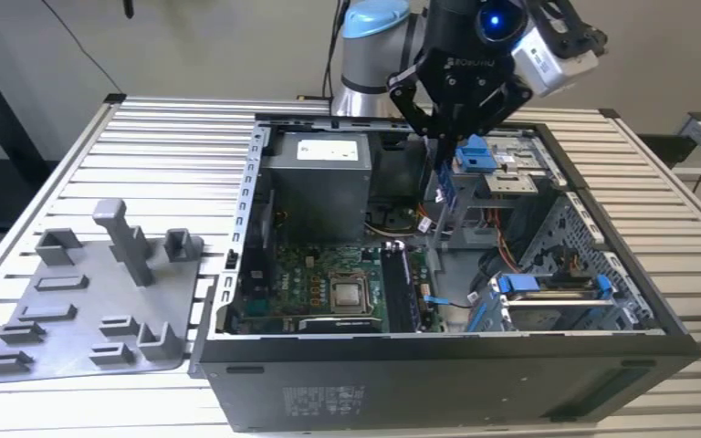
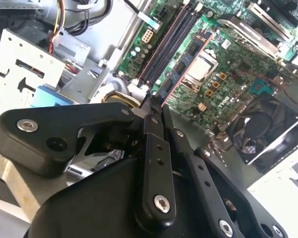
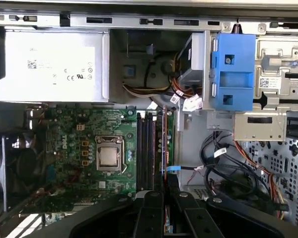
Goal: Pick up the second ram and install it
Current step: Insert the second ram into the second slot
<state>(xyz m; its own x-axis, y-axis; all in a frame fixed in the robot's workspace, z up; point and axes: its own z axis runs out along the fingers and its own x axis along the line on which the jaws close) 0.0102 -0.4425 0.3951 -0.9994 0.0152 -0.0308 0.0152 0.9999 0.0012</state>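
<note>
One thing in my tool (image 3: 165, 177): the second ram (image 3: 164, 139), clamped edge-on over the slots (image 3: 145, 148) mid-frame in the first wrist view, I'd guess to line it up.

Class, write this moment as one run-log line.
gripper: shut on memory stick | position: above slots in open computer case | stick: not seated

Arm (image 1: 369, 64) angled downward, hand (image 1: 449, 133) pinched closed.
</note>
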